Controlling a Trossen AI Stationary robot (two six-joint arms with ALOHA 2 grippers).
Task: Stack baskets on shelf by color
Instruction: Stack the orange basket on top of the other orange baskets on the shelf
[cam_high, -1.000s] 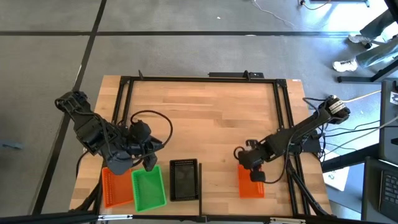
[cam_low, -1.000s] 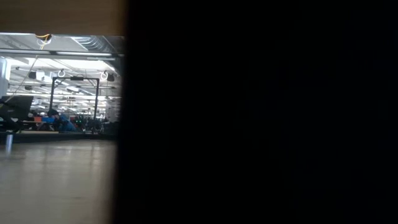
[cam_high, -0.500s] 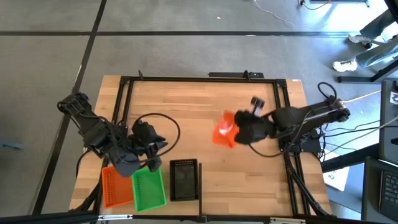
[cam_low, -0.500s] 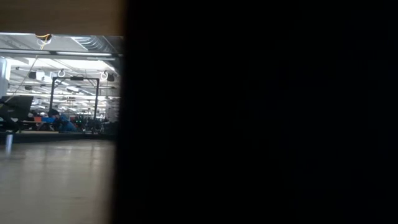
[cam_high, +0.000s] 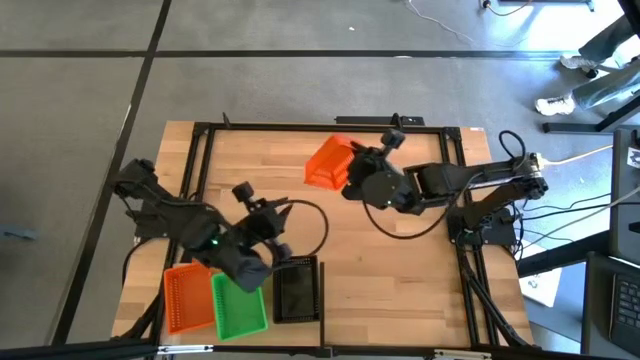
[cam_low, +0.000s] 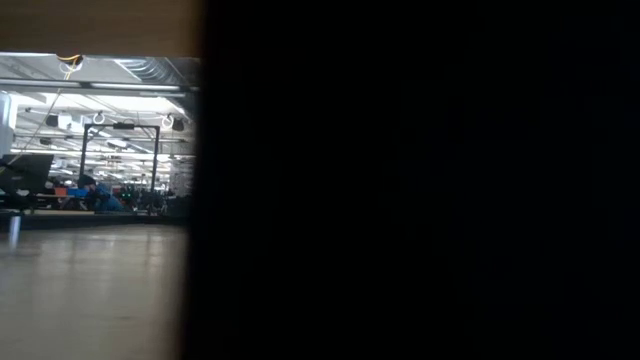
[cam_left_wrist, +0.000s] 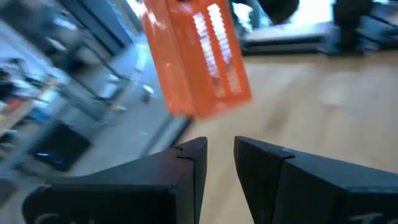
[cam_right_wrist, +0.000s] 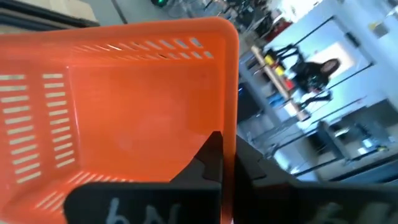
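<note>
From above, the right hand held an orange basket clamped by its rim, aloft over the worktop's far side. The left hand, empty with fingers slightly apart, hung near the green basket and black basket.

The low view was blocked.

The right wrist view confirmed the pinch. Next, I judged, it needed carrying to the orange basket by the near edge.

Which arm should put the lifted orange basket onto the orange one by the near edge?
Left. The right gripper is already shut on the raised orange basket; the left gripper holds nothing and is nearer the other orange one.
</note>
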